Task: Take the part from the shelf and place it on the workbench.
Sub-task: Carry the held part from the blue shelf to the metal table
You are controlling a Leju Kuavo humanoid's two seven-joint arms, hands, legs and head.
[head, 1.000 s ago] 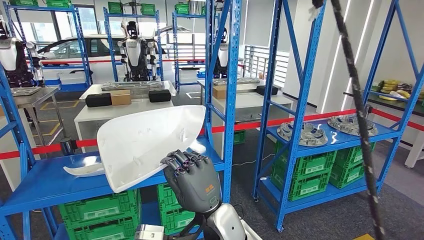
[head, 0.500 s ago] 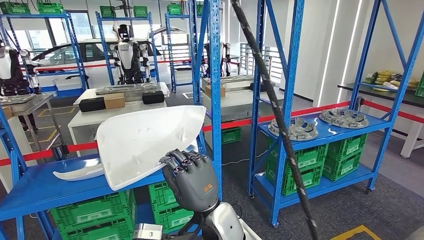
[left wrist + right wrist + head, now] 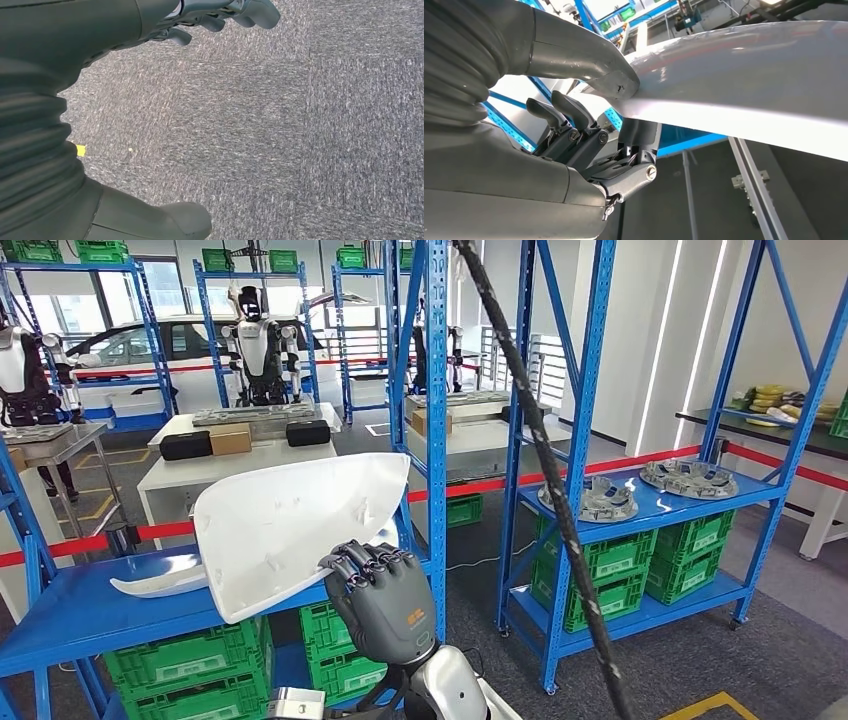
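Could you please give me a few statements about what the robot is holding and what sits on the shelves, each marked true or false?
1. The right robot hand grips a large white part. True.
2. The left robot hand holds a second white part. False: it hangs over grey carpet, holding nothing.
3. Another white part lies on the blue shelf. True.
4. The crates under that shelf are red. False: the crates are green.
5. Round metal parts sit on the blue rack to the right. True.

bright, even indoor light | window glare far left | wide-angle edge distortion
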